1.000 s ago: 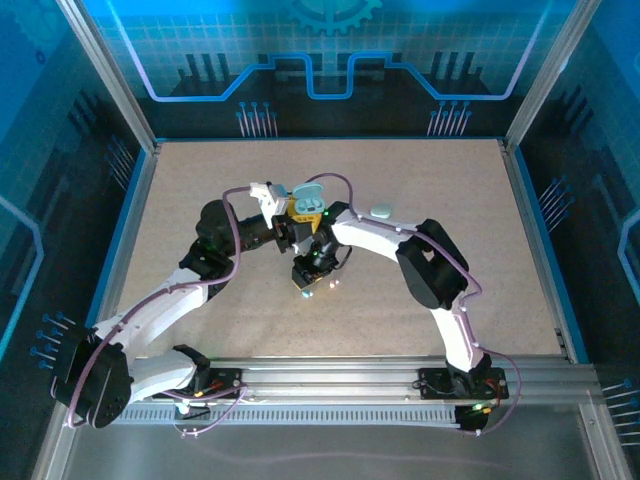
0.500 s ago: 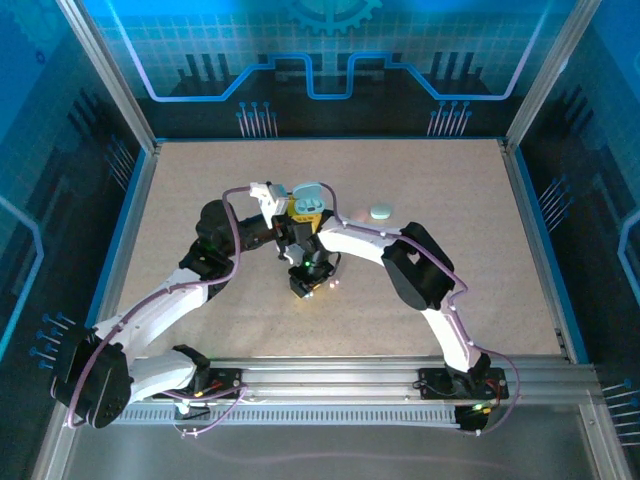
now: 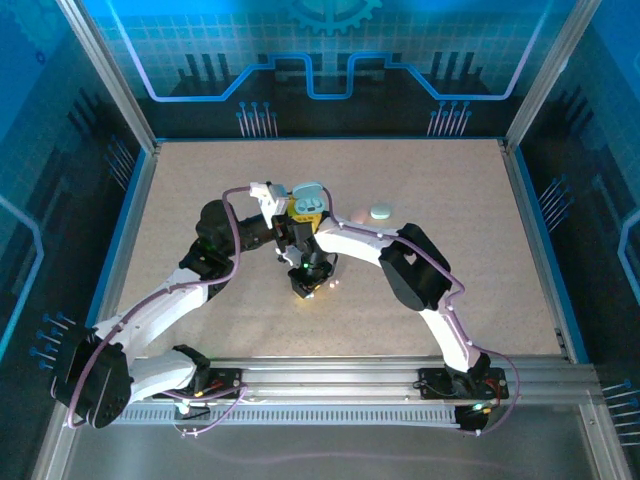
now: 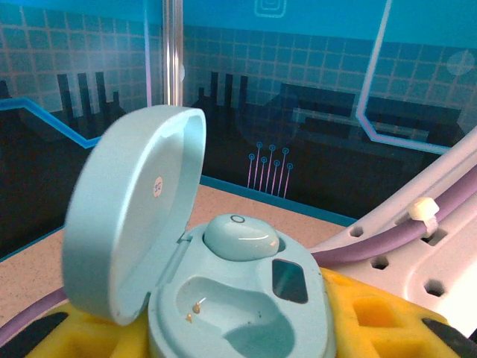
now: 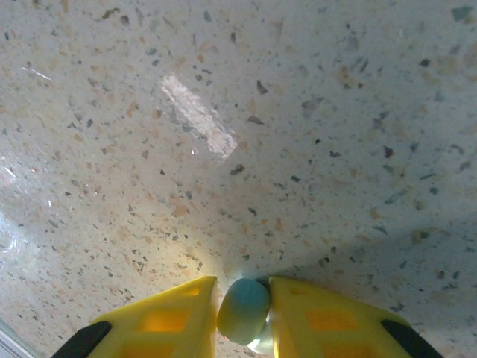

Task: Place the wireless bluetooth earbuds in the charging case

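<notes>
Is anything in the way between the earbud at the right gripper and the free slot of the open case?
Nothing visible. The charging case has its lid swung back, the near slot lies bare, and the seated earbud sits behind it. The right gripper has not yet closed on the teal earbud.

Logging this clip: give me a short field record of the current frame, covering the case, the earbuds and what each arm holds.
left arm: charging case, lid open, held between the left fingers
case slots: one seated earbud; the other slot empty
right arm: light teal earbud between the part-open right fingers, not yet gripped, low at the table; contact with it unclear
elsewhere: closed teal case with a small pink item beside it
remaining: earbud still to be gripped and put in the case
</notes>
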Robot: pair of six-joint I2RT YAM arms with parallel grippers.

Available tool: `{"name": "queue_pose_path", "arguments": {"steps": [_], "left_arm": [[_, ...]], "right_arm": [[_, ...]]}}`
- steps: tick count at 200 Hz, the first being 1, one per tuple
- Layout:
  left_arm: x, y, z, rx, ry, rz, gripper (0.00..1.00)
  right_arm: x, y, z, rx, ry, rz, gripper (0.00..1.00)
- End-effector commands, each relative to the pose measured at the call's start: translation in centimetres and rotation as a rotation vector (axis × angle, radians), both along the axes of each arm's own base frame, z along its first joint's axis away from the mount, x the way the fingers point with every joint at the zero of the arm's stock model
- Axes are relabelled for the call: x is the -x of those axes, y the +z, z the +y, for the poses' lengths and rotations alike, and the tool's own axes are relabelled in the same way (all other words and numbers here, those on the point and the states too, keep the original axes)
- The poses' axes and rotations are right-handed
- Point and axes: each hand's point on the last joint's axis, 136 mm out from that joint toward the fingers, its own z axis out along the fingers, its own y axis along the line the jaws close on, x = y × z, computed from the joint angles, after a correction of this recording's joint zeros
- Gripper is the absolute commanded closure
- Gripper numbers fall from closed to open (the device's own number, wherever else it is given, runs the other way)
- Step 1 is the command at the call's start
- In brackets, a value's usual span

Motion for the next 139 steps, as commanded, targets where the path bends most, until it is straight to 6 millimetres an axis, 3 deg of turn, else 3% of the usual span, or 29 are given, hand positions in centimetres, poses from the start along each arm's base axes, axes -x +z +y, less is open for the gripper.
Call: {"name": "queue_pose_path", "arguments": {"steps": [1, 32, 63, 105, 139], "left_arm": [[0.1, 1.9, 0.2, 0.019, -0.001, -0.051, 0.66], [0.1, 2.0, 0.2, 0.021, 0.002, -0.054, 0.66], [0.1, 2.1, 0.2, 0.021, 0.005, -0.057, 0.66], [-0.1, 2.1, 0.2, 0.023, 0.008, -0.055, 0.66], [-0.2, 2.0, 0.2, 0.023, 0.015, -0.056, 0.66]], "right_arm": [[0.6, -1.2, 0.2, 0.041, -0.001, 0.016, 0.76], [0.4, -0.7, 0.4, 0.007, -0.035, 0.022, 0.81], [-0.5, 1.5, 0.2, -0.119, -0.136, 0.057, 0.81], [-2.5, 6.7, -0.6, -0.448, -0.318, 0.175, 0.81], [-4.1, 11.2, -2.4, -0.689, -0.409, 0.246, 0.81]]}}
